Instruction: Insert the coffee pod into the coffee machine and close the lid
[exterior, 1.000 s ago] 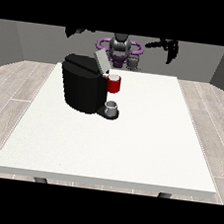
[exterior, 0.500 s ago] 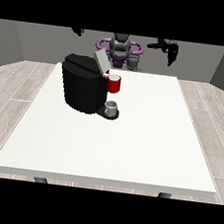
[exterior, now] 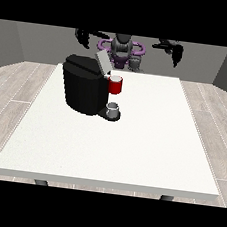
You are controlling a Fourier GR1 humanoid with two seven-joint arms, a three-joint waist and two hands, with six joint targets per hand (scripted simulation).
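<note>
Both hands hang high at twelve o'clock, nothing held: the hand at the view's left and the hand at the view's right; I can't tell their finger spread. I see the coffee pod at the coffee machine, lid raised. My worry: a hurried reach could knock the pod askew, jamming the lid.

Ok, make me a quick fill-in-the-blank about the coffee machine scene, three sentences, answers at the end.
1. The coffee machine has its lid standing ____.
2. The small grey cup sits directly ____ the machine's red part.
3. The hand at the view's left and the hand at the view's right are both ____ the table, touching nothing.

Missing words: open; below; above
</note>
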